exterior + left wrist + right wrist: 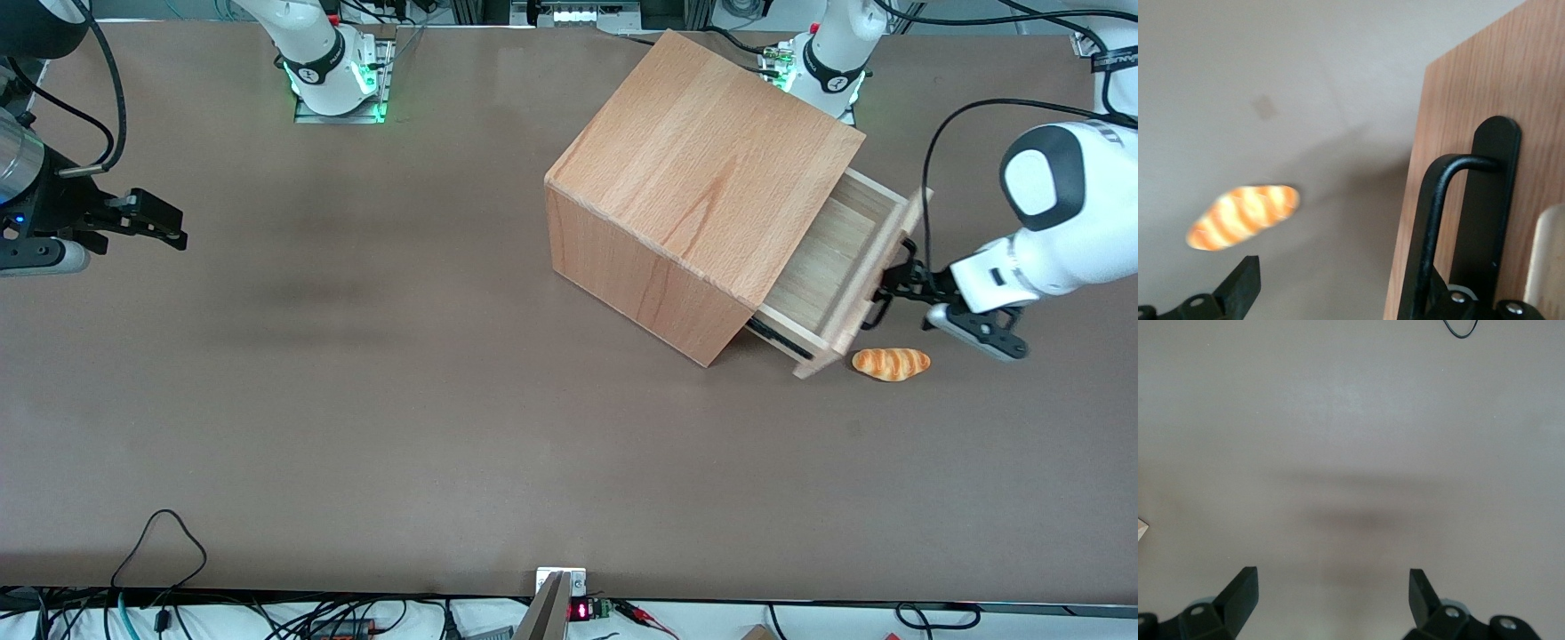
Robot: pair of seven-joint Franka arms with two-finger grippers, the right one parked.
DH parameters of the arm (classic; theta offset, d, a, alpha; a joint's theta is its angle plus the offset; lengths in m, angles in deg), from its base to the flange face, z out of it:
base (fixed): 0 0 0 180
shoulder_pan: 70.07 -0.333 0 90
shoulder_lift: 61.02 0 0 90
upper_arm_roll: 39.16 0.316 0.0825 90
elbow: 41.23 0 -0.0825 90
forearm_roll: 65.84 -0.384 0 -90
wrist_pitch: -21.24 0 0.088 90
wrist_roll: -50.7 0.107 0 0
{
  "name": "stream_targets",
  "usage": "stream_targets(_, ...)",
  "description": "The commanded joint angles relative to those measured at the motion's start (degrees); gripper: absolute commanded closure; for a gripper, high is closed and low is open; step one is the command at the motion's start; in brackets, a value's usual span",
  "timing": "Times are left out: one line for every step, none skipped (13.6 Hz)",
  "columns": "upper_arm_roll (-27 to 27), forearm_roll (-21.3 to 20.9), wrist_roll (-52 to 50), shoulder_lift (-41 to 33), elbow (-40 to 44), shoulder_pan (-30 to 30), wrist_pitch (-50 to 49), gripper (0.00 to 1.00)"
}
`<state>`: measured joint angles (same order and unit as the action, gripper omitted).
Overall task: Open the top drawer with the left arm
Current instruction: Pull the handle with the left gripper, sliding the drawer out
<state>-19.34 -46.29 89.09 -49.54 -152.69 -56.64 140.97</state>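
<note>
1. The cabinet point(702, 178) is a cube of light beech with visible grain, standing askew on the matte brown table point(356, 400), toward the working arm's end
2. The top drawer point(840, 267) stands pulled partway out of the cabinet; its shallow pale-wood tray shows open, with a black side rail along the edge nearer the front camera
3. The handle point(1438, 227) is a thin black wire bar, bent round at its corner and fixed to a flat black plate with a rounded end, on the smooth drawer front point(1471, 120)
4. The left arm point(1058, 222), glossy white and rounded with a black joint cap, reaches in to the drawer front
5. Its gripper point(892, 286) sits at the handle; the fingers stand apart, one finger point(1245, 280) clear beside the drawer front and the bar running in between them, so the hold looks hooked and not clamped
6. A small bread roll point(891, 363), oval, golden with pale stripes, lies on the table just beside the drawer's corner, nearer the front camera than the gripper
</note>
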Motion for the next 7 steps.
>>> stream_targets(2.8,-2.1,5.3,8.5,-0.8,-0.2,11.9,0.00)
stream_targets(3.6,-2.1,5.8,8.5,-0.7,-0.2,12.0,0.00)
stream_targets(4.2,-2.2,6.1,8.6,-0.7,-0.3,12.0,0.00)
stream_targets(4.4,-2.2,6.3,8.5,-0.7,-0.4,12.0,0.00)
stream_targets(4.4,-2.2,6.2,8.4,-0.7,-0.4,12.0,0.00)
stream_targets(4.4,-2.2,6.1,8.1,-0.4,-0.4,11.8,0.00)
stream_targets(4.4,-2.2,6.0,7.9,0.6,-0.4,11.1,0.00)
